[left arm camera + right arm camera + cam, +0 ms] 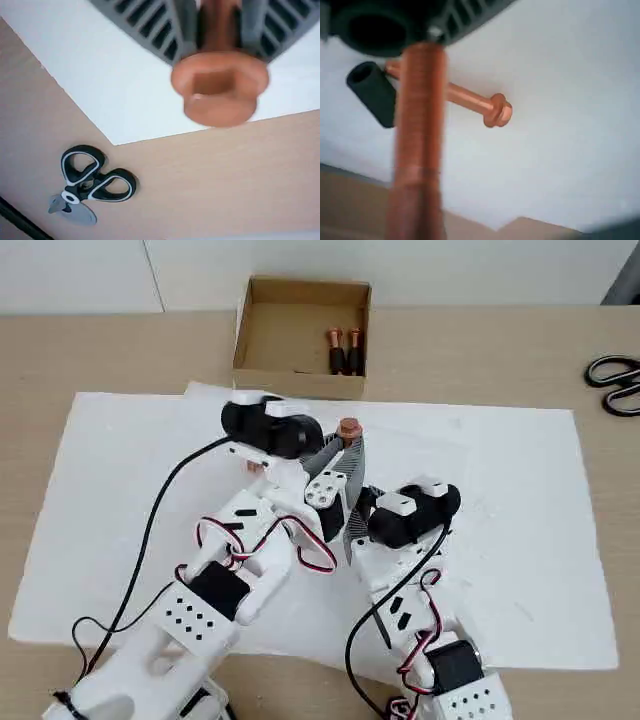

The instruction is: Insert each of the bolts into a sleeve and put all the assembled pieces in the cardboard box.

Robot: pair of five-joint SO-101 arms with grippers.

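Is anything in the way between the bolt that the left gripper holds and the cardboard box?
Nothing visible. The bolt, clamped in the left gripper, is held just short of the cardboard box; only bare white sheet lies between.

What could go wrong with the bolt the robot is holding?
The bolt is pinched between the left fingers; if the grip slips, it might drop onto the white sheet and roll away. A loose bolt and sleeve lie close together on that sheet, so an arm could perhaps knock them.
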